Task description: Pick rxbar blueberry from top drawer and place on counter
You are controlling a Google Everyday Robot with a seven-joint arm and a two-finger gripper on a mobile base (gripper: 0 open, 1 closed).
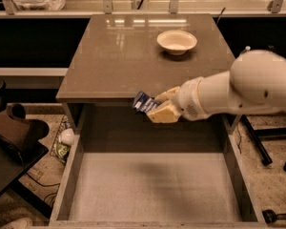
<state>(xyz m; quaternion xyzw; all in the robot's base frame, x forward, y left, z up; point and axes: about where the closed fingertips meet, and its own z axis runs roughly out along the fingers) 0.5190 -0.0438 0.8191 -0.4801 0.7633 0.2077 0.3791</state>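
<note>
My gripper [156, 107] is shut on the rxbar blueberry [144, 102], a small dark blue wrapped bar with a white patch. It holds the bar in the air at the counter's front edge, well above the open top drawer [148, 185]. The drawer's pale grey bottom lies bare below. The counter [114, 56] is a glossy grey-brown tabletop behind the gripper. My white arm reaches in from the right.
A white bowl [177, 41] stands on the counter at the back right. The drawer's side walls [70, 175] flank the opening. A dark chair [14, 137] and floor clutter are at the left. A rail runs along the back.
</note>
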